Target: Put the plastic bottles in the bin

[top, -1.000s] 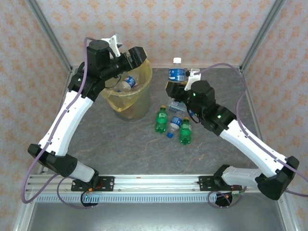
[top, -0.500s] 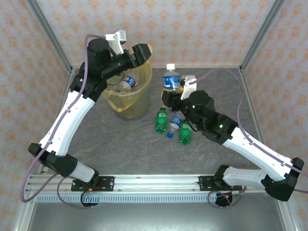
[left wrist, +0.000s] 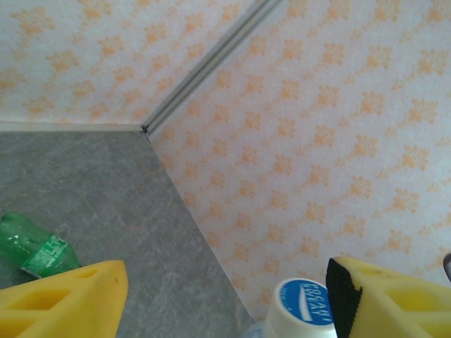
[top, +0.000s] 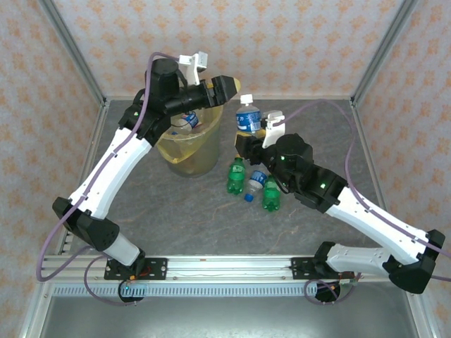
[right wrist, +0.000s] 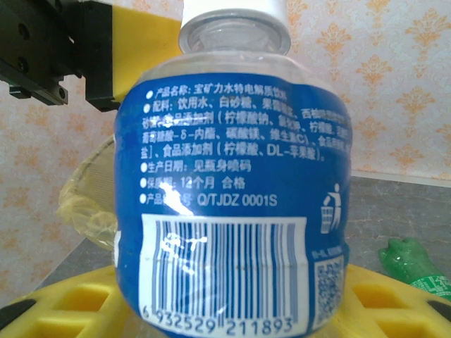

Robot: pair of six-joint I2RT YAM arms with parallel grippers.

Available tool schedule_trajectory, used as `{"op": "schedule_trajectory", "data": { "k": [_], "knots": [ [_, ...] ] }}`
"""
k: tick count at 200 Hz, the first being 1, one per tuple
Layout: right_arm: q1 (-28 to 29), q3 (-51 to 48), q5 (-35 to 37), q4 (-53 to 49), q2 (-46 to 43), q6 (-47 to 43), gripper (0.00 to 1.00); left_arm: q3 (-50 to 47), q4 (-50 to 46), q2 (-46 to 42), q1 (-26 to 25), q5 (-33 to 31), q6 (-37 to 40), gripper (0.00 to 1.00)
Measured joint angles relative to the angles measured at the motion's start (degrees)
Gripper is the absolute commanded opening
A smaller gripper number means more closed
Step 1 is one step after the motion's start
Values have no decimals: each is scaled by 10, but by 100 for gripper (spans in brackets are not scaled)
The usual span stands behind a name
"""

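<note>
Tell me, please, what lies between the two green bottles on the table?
In the top view, a small blue-labelled bottle lies between the green bottle nearer the bin and the other green bottle.

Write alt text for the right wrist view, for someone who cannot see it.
A blue-labelled bottle with a white cap, close up, held upright by the right gripper between yellow fingers. Behind, left, the yellow-lined bin; right, a green bottle on the grey table.
</note>
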Motion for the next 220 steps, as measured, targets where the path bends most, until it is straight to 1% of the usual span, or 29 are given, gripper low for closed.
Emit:
{"op": "schedule_trajectory", "data": {
  "k": [59,82,149,160,174,199,208,220],
  "knots": [
    [0,0,0,0,10,-13,48,31,-8,12,-23,22,37,70],
    [0,0,0,2,10,-13,48,36,-25,15,-30,21,51,67],
    [0,0,-1,1,11,-15,48,48,-68,37,-36,14,74,51],
    [0,0,-1,1,11,-16,48,50,-68,37,-38,14,76,46],
    [0,0,-2,1,11,-16,48,52,-71,37,-40,15,80,35],
    [0,0,-2,-3,11,-17,48,56,-71,37,-45,14,79,26],
    [0,0,-2,-3,11,-17,50,56,-71,37,-45,13,78,26],
    [0,0,-2,-3,11,-17,57,56,-71,37,-45,13,76,25]
  ]
}}
